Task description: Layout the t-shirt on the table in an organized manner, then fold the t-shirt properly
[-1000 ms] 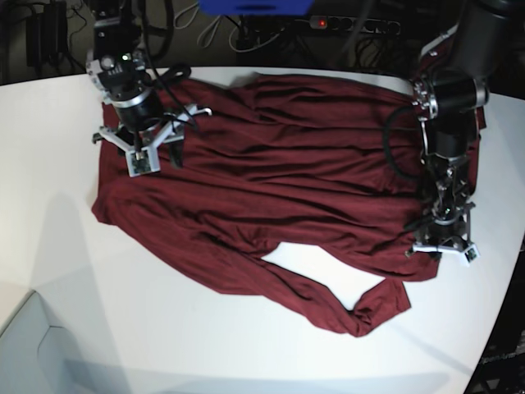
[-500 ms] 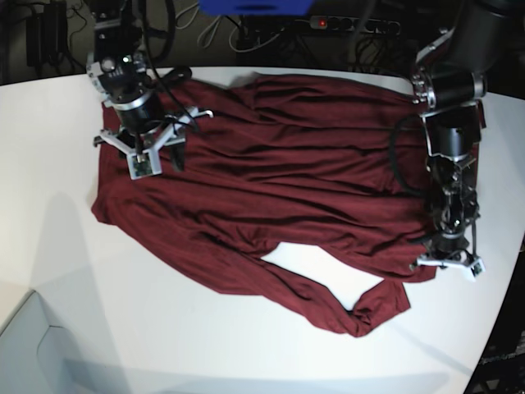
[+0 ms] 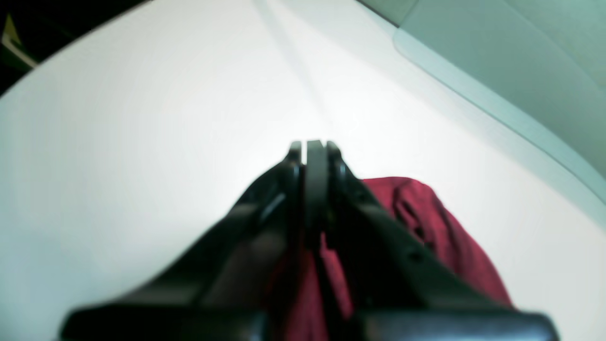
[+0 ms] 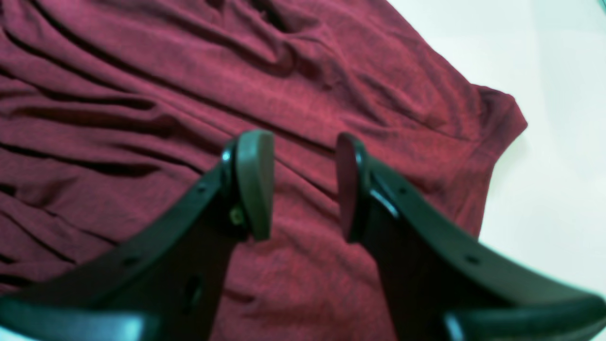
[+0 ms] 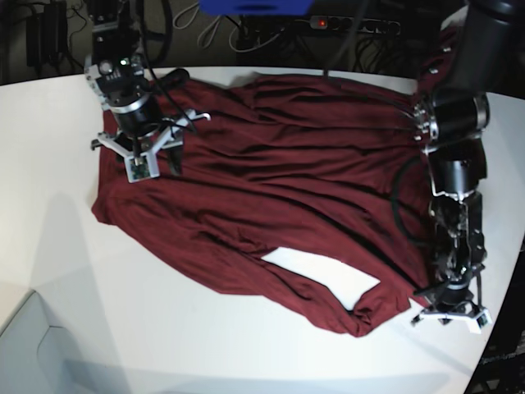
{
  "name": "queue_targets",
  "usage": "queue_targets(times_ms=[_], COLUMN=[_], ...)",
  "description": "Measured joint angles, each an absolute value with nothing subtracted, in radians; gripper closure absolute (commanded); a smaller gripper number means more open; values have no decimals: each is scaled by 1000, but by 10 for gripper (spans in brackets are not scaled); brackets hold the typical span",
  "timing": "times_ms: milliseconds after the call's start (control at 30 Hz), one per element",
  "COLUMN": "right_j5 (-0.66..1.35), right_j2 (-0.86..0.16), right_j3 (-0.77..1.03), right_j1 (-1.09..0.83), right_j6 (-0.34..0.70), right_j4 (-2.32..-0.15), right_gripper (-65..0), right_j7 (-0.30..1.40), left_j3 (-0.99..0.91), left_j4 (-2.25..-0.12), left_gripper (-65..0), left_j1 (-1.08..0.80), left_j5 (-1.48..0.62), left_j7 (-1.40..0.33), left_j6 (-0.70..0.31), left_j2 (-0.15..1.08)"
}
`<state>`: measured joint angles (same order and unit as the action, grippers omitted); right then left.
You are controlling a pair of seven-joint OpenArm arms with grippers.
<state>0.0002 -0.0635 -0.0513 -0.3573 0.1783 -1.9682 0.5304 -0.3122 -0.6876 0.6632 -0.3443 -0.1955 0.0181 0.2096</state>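
The dark maroon t-shirt [image 5: 271, 172] lies wrinkled across the white table [image 5: 164, 328], with a folded sleeve end near the front. At the front right my left gripper [image 5: 444, 309] is shut on the shirt's lower right edge. In the left wrist view its jaws [image 3: 315, 144] are closed, with maroon cloth [image 3: 426, 222] caught behind the tips. At the back left my right gripper [image 5: 152, 160] hovers over the shirt. In the right wrist view it stands open [image 4: 303, 184] above creased fabric [image 4: 331, 71], holding nothing.
The table's curved edge [image 5: 500, 271] runs close by the left gripper on the right. Behind the table hang cables and a power strip [image 5: 353, 25] under a blue object [image 5: 254, 6]. A pale lower surface [image 5: 33, 345] sits at the front left.
My left gripper has shut on the shirt's right edge and moved toward the front of the table, dragging that side with it. The right arm has barely moved.
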Motion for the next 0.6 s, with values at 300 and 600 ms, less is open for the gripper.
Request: queue_targets(times_ms=[300, 600], right_j5=[-3, 1], right_j2=[-91, 31], right_j3=[-304, -484], right_j1=[-285, -187], right_j6=[178, 178], right_j4=[-1939, -1843], right_gripper=[-226, -221], right_j7=[528, 511], left_j3=[-312, -312], left_j4=[-681, -681], left_gripper=[-1, -1], left_j1=[706, 738], left_j5=[-348, -348], left_j7=[-194, -206], left_j6=[19, 19], left_j2=[212, 213])
